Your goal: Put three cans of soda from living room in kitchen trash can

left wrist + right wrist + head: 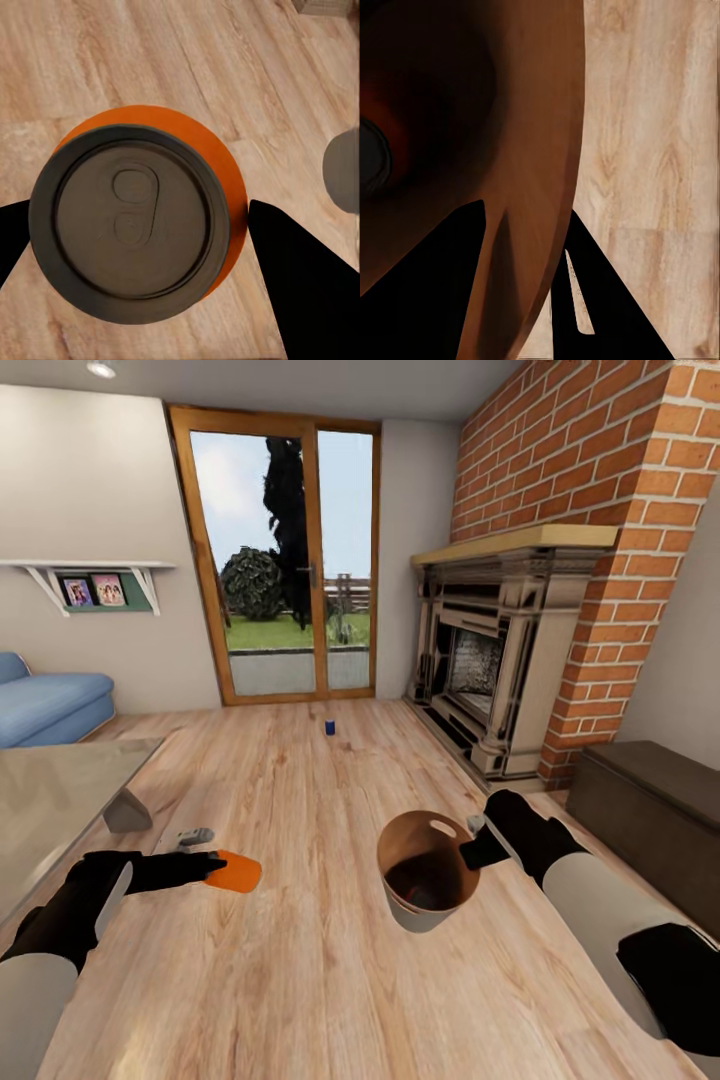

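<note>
My left gripper (214,869) is shut on an orange can of soda (240,871), held above the plank floor; its grey top (131,225) faces the left wrist camera between the two black fingers (300,285). My right gripper (478,848) is shut on the rim of the tash can (425,880), which hangs tilted with its copper-brown mouth facing up. One finger is inside the wall (540,150) and one outside. Deep inside the bin lies a round reddish thing with a grey end (369,161). A dark blue can of soda (329,728) stands on the floor far ahead, near the glass door.
A glass-topped table (50,800) fills the near left and a blue sofa (50,705) sits behind it. The pale fireplace (500,660) and brick chimney (600,480) stand at the right, with a long dark bench (650,800) beside them. Bare plank floor lies ahead.
</note>
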